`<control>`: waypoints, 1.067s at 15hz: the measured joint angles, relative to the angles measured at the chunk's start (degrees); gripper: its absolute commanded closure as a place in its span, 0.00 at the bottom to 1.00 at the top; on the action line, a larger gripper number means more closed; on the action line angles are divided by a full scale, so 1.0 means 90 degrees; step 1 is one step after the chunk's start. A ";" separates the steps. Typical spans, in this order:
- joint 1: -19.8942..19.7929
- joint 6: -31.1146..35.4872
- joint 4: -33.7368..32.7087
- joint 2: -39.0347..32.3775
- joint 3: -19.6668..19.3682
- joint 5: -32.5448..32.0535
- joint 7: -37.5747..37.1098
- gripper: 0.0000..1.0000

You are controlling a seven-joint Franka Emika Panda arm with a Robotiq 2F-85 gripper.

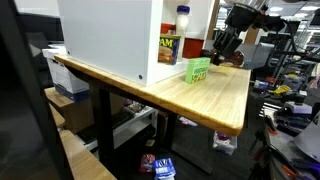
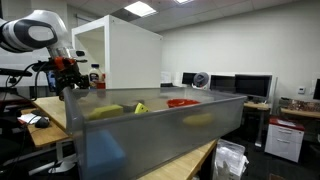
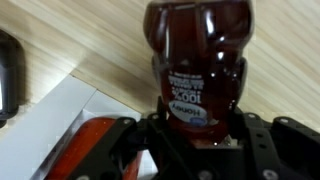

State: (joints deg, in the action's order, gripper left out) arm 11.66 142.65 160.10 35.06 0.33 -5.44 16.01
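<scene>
1. Gripper point(image 3: 195, 138) comes in at the near bottom edge of the wrist view. Its two black fingers point(image 3: 118, 150) stand left and right of a honey bottle point(image 3: 197, 60) and pinch it at the labelled part.
2. This honey bottle is of clear plastic and full of dark amber honey. It has a narrower waist and a blue and white label on which "100" can be read.
3. It is above the light wooden table point(image 3: 285, 70). I cannot tell whether it rests on the wood.
4. On the near left of the bottle lies a flat white thing point(image 3: 45, 125), and a black object point(image 3: 8, 75) shows at the left edge. Both are too cut off to name.
5. In an exterior view the gripper point(image 1: 222, 47) hangs tilted over the far right part of the table point(image 1: 215, 100).
6. Just to its left stands a green carton point(image 1: 199, 70), apart from it. Further left are a yellow-labelled can point(image 1: 168, 48) and a white bottle with blue cap point(image 1: 183, 18).
7. A big white box point(image 1: 110, 40) takes the left of the table.
8. In an exterior view a clear plastic bin point(image 2: 150, 140) stands nearest and hides much of the table. The yellow and red things inside are blurred. The arm point(image 2: 40, 30) is far left.
9. Count: one honey bottle, one green carton, one yellow-labelled can, one white bottle, one big white box, one bin.
</scene>
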 measured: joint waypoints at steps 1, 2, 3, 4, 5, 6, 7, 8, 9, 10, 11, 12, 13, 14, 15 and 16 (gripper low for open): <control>-0.0016 -0.0004 0.0000 -0.0067 -0.0007 -0.0105 0.0138 0.71; -0.0039 -0.0023 -0.0002 -0.0128 -0.0020 -0.0228 0.0269 0.71; -0.0050 -0.0068 -0.0007 -0.0166 -0.0042 -0.0299 0.0377 0.71; -0.0050 -0.0157 -0.0020 -0.0199 -0.0084 -0.0324 0.0520 0.71; -0.0047 -0.0251 -0.0034 -0.0220 -0.0134 -0.0327 0.0682 0.71; -0.0038 -0.0368 -0.0052 -0.0231 -0.0198 -0.0327 0.0889 0.71; -0.0024 -0.0510 -0.0076 -0.0233 -0.0275 -0.0327 0.1136 0.71; -0.0004 -0.0668 -0.0106 -0.0231 -0.0364 -0.0327 0.1400 0.71; 0.0021 -0.0838 -0.0140 -0.0227 -0.0467 -0.0327 0.1688 0.71; 0.0050 -0.1001 -0.0175 -0.0221 -0.0567 -0.0327 0.1957 0.71; 0.0070 -0.1174 -0.0213 -0.0212 -0.0662 -0.0327 0.2238 0.71; 0.0070 -0.1323 -0.0244 -0.0198 -0.0731 -0.0327 0.2495 0.71; 0.0067 -0.1465 -0.0267 -0.0180 -0.0795 -0.0327 0.2762 0.21; 0.0066 -0.1566 -0.0279 -0.0170 -0.0822 -0.0327 0.2928 0.20; 0.0064 -0.1665 -0.0287 -0.0162 -0.0834 -0.0327 0.3067 0.18; 0.0061 -0.1738 -0.0292 -0.0156 -0.0831 -0.0327 0.3168 0.13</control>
State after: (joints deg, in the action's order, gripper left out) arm 12.21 127.01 157.47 33.66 -7.14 -8.38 44.52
